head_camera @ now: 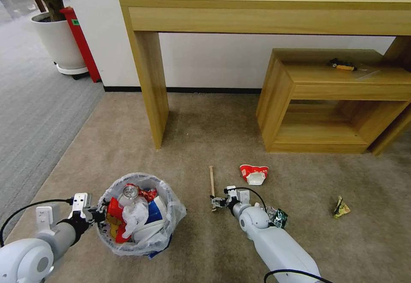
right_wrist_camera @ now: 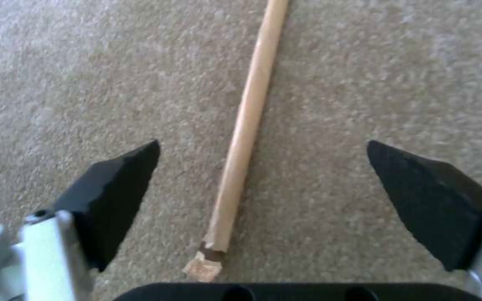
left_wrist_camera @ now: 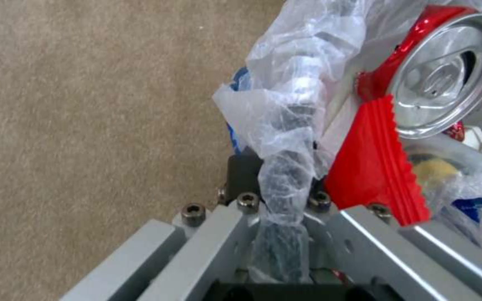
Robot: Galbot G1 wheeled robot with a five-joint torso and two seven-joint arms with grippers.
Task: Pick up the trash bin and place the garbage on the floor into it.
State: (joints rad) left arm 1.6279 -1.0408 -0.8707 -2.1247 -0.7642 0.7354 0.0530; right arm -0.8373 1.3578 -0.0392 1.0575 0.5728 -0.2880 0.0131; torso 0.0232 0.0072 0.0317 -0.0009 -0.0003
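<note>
Right wrist view: right gripper (right_wrist_camera: 263, 184) is hovering with fingers apart, straddling the near end of the thin wooden stick (right_wrist_camera: 249, 113), whose long axis is running straight ahead on the carpet; head view: left gripper (head_camera: 92, 214) is clamping the bag-lined round trash bin (head_camera: 139, 216) by its rim beside the stick.

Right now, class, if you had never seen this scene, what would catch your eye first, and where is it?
First, the trash bin on the carpet, heaped with litter and topped by a crushed red can, its rim clamped by the left gripper. Next, the right gripper, open over one end of the wooden stick, beside it.
</note>
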